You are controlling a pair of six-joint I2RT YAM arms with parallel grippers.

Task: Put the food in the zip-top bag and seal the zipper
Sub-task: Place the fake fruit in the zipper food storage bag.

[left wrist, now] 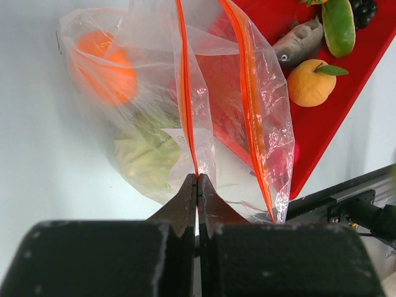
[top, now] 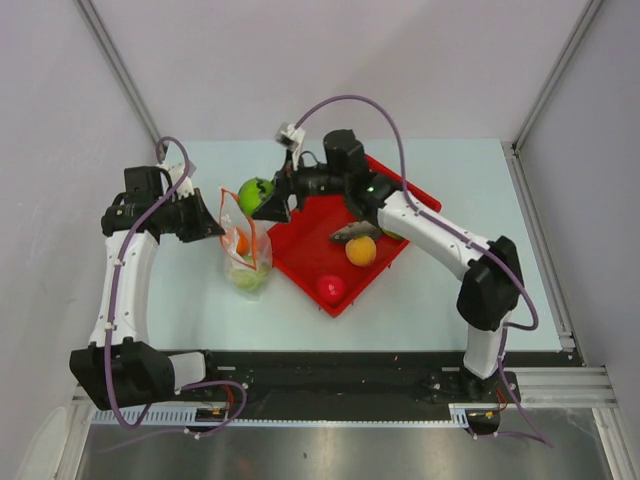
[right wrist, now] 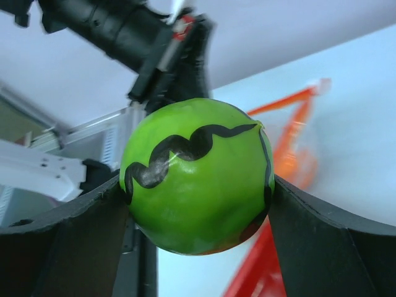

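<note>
Bag [top: 247, 248] left of tray [top: 300, 245]; cabbage [top: 246, 278] and orange [top: 240, 242] in bag; melon [top: 255, 191] behind bag; fish [top: 352, 233] and tomato [top: 331, 289] on tray.

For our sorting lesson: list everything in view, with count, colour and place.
zip-top bag: 1, clear, left of the tray
zipper: 1, orange-red, bag's top
orange: 1, orange, inside the bag
cabbage: 1, green, inside the bag
melon: 1, green, dark-striped, in right gripper
fish: 1, grey, on tray
peach: 1, yellow-orange, on tray
tomato: 1, red, on tray
long vegetable: 1, green, on tray
grapes: 1 bunch, dark, on tray
tray: 1, red, on table
left gripper: 1, black, shut on zipper
right gripper: 1, black, shut on melon
</note>
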